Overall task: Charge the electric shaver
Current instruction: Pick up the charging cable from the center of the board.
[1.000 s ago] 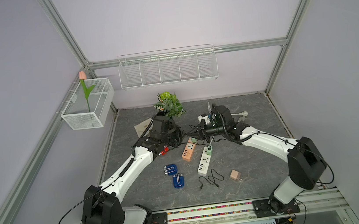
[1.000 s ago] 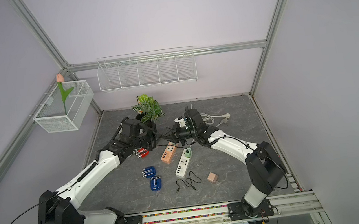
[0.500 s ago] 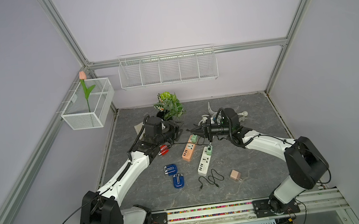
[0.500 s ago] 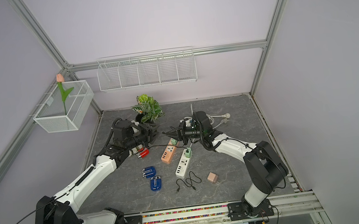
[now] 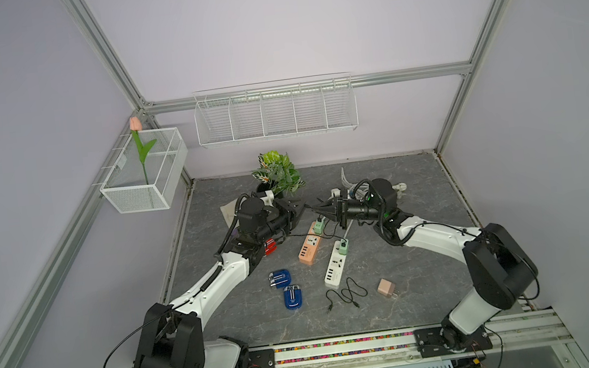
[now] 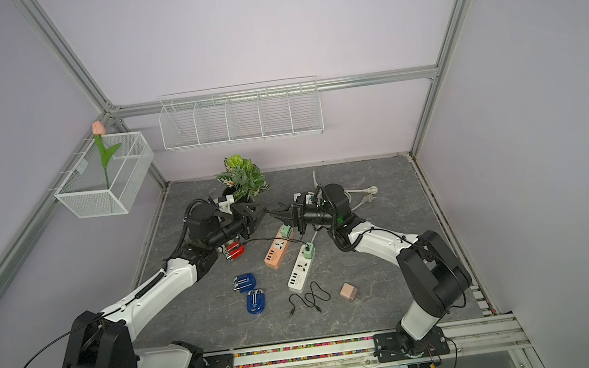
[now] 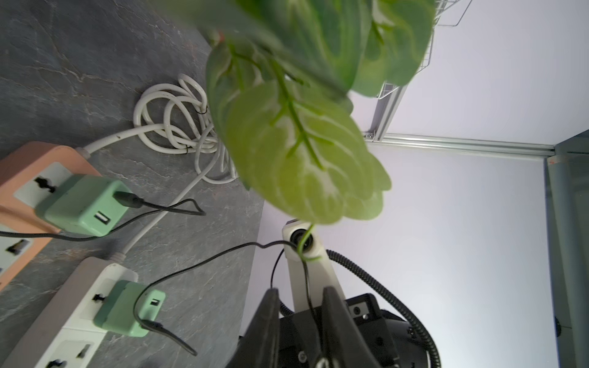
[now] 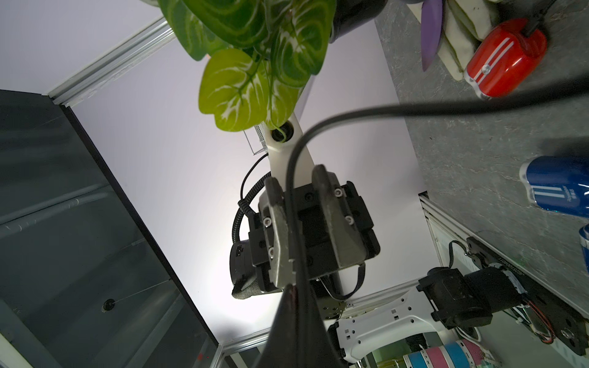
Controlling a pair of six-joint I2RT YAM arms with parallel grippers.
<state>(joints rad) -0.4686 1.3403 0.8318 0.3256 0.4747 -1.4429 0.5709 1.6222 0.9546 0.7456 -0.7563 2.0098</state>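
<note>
The left gripper (image 5: pixel 302 206) and the right gripper (image 5: pixel 320 209) face each other tip to tip above the table (image 5: pixel 395 317), just in front of the potted plant (image 5: pixel 278 173). The right gripper is fully closed and clamps a thin black cable (image 8: pixel 398 108) at its tips. The left gripper is slightly open. In the right wrist view its fingers (image 8: pixel 323 191) stand apart, and the cable passes through the gap without being pinched. The red shaver (image 5: pixel 270 247) lies flat on the table beside the wrist of the left arm, apart from both grippers. In the right wrist view a black connector (image 8: pixel 531 25) sits in its end. Two blue shavers (image 5: pixel 280 278) lie side by side nearer the front edge. The orange power strip (image 5: pixel 310 251) and the white power strip (image 5: pixel 334 269) lie between the arms. Each carries a green adapter (image 5: pixel 318 224) at its far end. A loose cord (image 5: pixel 347 294) and a pink cube adapter (image 5: pixel 386 287) lie near the front end of the white power strip.
</note>
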